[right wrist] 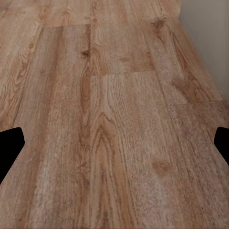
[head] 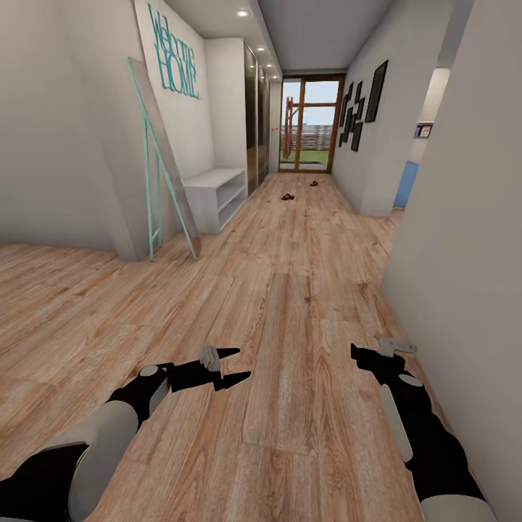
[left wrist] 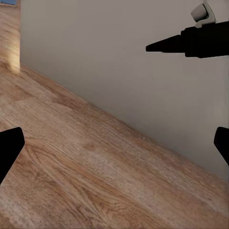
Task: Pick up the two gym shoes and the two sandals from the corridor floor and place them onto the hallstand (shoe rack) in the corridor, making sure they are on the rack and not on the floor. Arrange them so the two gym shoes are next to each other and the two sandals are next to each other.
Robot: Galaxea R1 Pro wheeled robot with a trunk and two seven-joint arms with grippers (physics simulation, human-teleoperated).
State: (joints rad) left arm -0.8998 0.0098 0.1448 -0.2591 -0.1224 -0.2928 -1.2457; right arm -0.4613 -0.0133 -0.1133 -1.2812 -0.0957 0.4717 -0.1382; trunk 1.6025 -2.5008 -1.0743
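Observation:
Two small brown sandals [head: 288, 196] [head: 314, 183] lie far down the corridor floor [head: 304, 290], near the glass door. The gym shoes are out of view. A low white two-tier bench [head: 215, 192] stands against the left wall below a tall pale panel; I cannot tell whether it is the hallstand. My left gripper [head: 230, 366] hovers open over the planks close in front of me, empty. My right gripper [head: 366, 357] is open and empty too, close to the right wall. Bare planks lie between the open fingers in both wrist views [left wrist: 114, 145] [right wrist: 114, 143].
A teal-framed mirror [head: 163, 167] leans on the left wall corner. The right wall [head: 464, 239] runs close beside my right arm, with a side opening [head: 409, 181] further along. Dark wardrobes [head: 255, 123] line the left side beyond the bench. A glass door [head: 312, 123] ends the corridor.

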